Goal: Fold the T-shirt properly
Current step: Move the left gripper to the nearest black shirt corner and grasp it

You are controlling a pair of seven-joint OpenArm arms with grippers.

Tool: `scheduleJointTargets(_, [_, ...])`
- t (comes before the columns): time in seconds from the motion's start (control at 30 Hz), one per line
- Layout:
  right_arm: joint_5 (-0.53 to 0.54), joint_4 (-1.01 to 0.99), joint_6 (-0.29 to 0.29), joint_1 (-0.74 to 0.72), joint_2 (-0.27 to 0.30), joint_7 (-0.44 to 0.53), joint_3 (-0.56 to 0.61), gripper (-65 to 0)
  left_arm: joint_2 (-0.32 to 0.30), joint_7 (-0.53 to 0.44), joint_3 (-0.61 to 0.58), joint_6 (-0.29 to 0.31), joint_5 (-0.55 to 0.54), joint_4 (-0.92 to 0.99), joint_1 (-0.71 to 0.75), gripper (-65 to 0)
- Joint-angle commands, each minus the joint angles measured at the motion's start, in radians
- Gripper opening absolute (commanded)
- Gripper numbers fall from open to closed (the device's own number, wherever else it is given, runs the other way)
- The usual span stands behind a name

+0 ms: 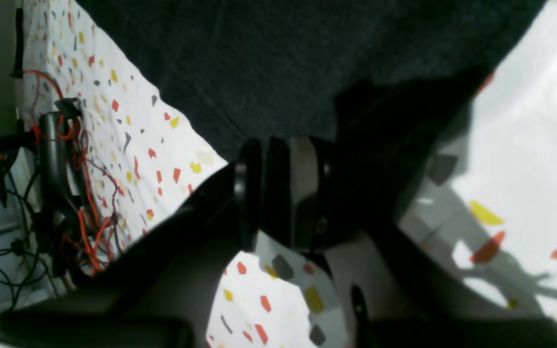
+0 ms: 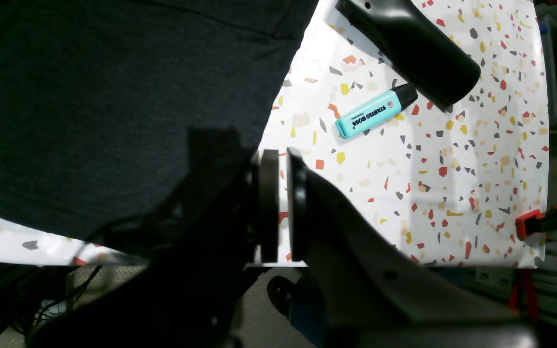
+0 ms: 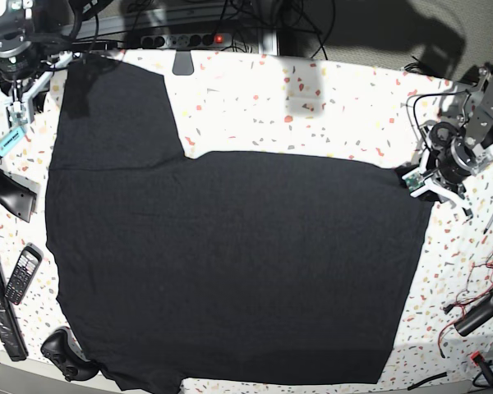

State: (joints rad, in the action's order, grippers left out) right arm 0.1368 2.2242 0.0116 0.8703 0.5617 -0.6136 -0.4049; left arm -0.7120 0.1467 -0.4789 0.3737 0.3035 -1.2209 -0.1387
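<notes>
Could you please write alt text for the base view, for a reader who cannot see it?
A large black T-shirt lies spread flat, plain side up, over most of a terrazzo-patterned table. The right gripper sits at its far left sleeve and the left gripper at its far right corner. A phone lies left of the cloth.

Near your right end effector you have a turquoise highlighter (image 2: pixel 374 113); a phone (image 3: pixel 21 274) lies further along the speckled tabletop (image 3: pixel 312 107).

Right tool (image 2: pixel 278 203) closed beside T-shirt (image 2: pixel 114 96) edge; turquoise highlighter (image 2: pixel 373 114) on speckled table (image 2: pixel 476 159).
</notes>
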Motion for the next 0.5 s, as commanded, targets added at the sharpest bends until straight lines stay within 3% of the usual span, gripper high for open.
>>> scheduleJointTargets(0.0, [-0.007,0.017,-0.004,0.005,0.012,0.018,-0.009,-61.8,-0.023,0.028,0.005,0.014,0.015,-0.006,-0.011,-53.8])
scheduleJointTargets(0.1, [-0.006,0.017,-0.004,0.005,0.012,0.018,-0.009,-61.8,-0.055,0.035,0.005,0.058,-0.002,-0.041,-0.010,-53.8])
scheduleJointTargets(0.3, [-0.006,0.017,-0.004,0.005,0.011,0.015,-0.009,-61.8,-0.169,0.055,0.005,0.057,-0.135,-0.201,-0.010,-53.8])
scheduleJointTargets(0.47, [-0.006,0.017,-0.004,0.005,0.011,0.001,-0.009,-61.8,-0.185,0.101,0.005,0.058,-0.156,-0.247,0.002,-53.8])
